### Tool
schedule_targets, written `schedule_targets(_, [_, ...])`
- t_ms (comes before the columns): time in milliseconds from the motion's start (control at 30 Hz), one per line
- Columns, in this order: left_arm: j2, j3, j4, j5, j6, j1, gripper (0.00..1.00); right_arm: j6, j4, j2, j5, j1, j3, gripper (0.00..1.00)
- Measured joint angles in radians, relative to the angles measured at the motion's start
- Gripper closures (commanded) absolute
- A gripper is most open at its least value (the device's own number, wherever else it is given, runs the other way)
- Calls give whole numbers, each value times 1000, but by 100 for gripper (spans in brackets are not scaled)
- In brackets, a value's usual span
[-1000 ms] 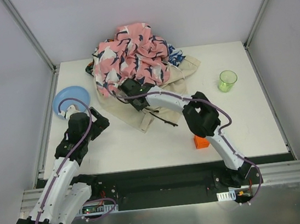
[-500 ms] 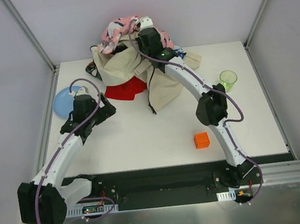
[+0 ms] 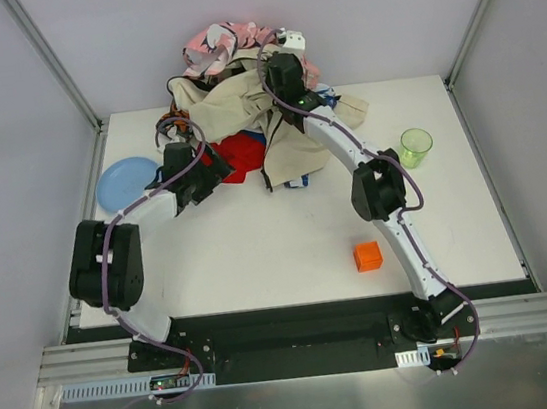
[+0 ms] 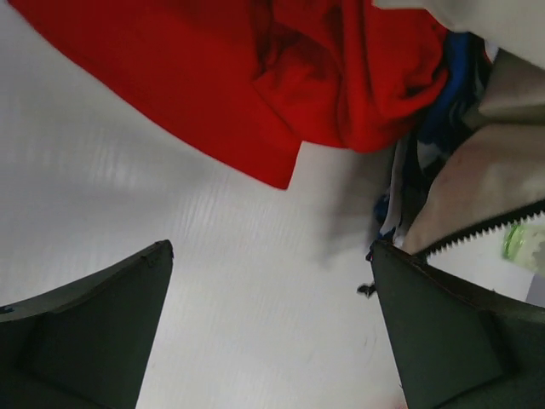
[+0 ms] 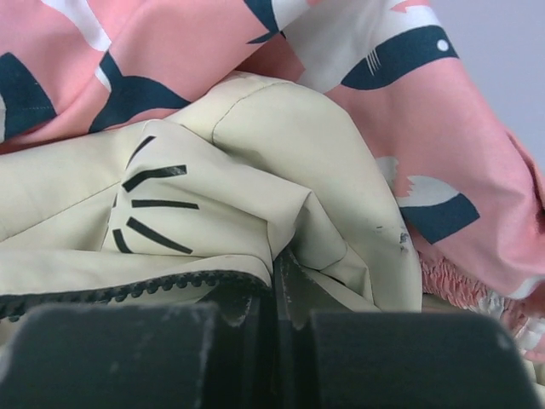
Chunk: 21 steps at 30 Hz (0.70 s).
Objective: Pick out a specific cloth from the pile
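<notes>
The red cloth (image 3: 238, 156) lies on the table under the lifted pile (image 3: 237, 78); it fills the top of the left wrist view (image 4: 281, 77). My left gripper (image 3: 211, 175) is open and empty, low over the table just short of the cloth's near corner; its fingertips (image 4: 153, 264) stand wide apart. My right gripper (image 3: 274, 71) is shut on the beige garment (image 3: 291, 142) and holds it raised, with the pink patterned cloth (image 3: 222, 42) draped over it. The right wrist view shows the beige fabric (image 5: 281, 170) pinched between the jaws and the pink cloth (image 5: 443, 136) behind.
A blue plate (image 3: 125, 181) lies at the left edge beside my left arm. A green cup (image 3: 413, 147) stands at the right. An orange cube (image 3: 367, 256) sits near the front right. Blue-white patterned fabric (image 4: 443, 111) shows beside the red cloth.
My right gripper has lifted the beige garment and pink cloth up and back, uncovering the red cloth. My left gripper has moved forward and right, up to the red cloth's edge.
</notes>
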Motion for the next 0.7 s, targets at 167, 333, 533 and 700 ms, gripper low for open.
schedule_targets(167, [174,29,155,-34,-143,-2,1,22,10,2,-1,-4,0,99])
schedule_targets(333, [301,132,242,-97,-242,-13,1,34,10,2,-5,-6,0,99])
schedule_targets(533, [401,232,301,-164,-299,-51,11,43,10,2,-18,-13,-6,99])
schedule_targets(700, [481,319,296,-180,-324,-60,51,47,10,2,-28,-19,-16,99])
